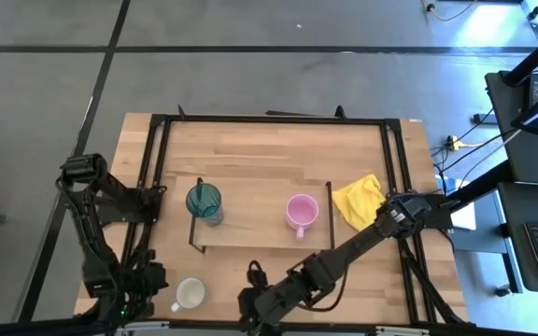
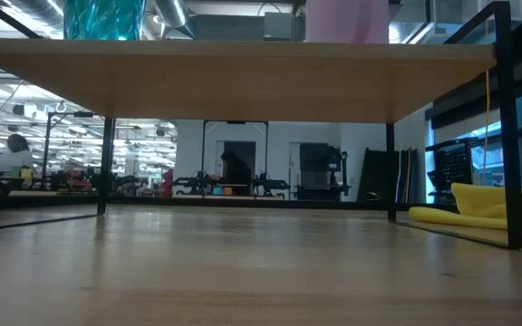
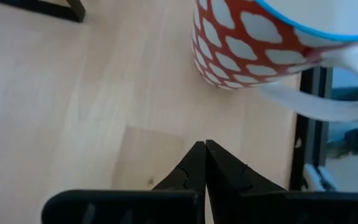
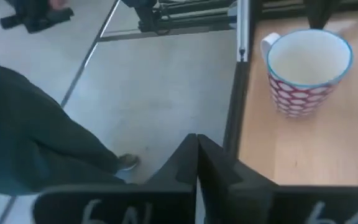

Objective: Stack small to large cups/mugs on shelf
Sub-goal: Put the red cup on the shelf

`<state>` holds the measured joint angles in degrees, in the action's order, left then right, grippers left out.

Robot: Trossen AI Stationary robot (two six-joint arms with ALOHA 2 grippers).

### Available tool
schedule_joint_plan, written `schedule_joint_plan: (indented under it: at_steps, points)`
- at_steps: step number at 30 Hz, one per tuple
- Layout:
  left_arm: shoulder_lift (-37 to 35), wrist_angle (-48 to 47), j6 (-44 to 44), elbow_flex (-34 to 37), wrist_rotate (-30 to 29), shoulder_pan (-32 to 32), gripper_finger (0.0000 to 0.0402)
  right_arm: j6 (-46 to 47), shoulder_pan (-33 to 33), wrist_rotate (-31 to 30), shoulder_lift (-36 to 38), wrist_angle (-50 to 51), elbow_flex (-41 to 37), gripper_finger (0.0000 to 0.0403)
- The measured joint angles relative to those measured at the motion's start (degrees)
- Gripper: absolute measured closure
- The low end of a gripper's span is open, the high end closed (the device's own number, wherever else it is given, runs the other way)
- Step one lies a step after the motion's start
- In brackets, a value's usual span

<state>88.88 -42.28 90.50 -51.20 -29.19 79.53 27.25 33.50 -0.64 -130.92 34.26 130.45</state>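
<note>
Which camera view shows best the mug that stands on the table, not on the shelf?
The right wrist view: the whole mug shows, with rim, handle and red-and-white pattern. The left wrist view crops it close, the high view shows only a small white cup from above, and the low view misses it.

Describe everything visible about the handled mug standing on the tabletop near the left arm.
The mug stands upright and empty on the light-wood tabletop, near its front edge, off the shelf. Its inside is cream-white; the wrist views show a red outer wall patterned with white spots, a thin blue rim and a white loop handle. It looks like glazed ceramic. Nothing touches it but the table: the left gripper sits shut just short of it, the right gripper shut farther off.
</note>
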Motion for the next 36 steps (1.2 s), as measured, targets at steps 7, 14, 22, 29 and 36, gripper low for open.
schedule_joint_plan:
  at_steps: [7, 14, 22, 29, 36]
  points:
    - [0.0, -0.4, -2.3, 0.0, 0.2, -0.2, 0.0396, -6.7, -0.4, -1.2, 0.0, 1.1, 0.0, 0.0393]
    - [0.0, -0.4, -2.7, 0.0, 0.2, -0.2, 0.0399, -19.0, -0.3, -8.5, -0.4, 3.1, 0.0, 0.0393]
    - [0.0, 3.7, -2.6, 0.1, 0.2, -1.0, 0.0393, -26.2, -0.4, -13.3, -2.4, 7.3, 0.0, 0.0393]
    - [0.0, 13.0, -9.9, 0.1, 0.2, -3.7, 0.0400, -25.5, -0.4, -13.2, -3.8, 7.6, 0.0, 0.0393]
    - [0.0, 19.1, -17.7, 0.1, -0.7, -7.7, 0.0396, -21.4, -0.4, -13.3, -3.8, 7.6, 0.0, 0.0393]
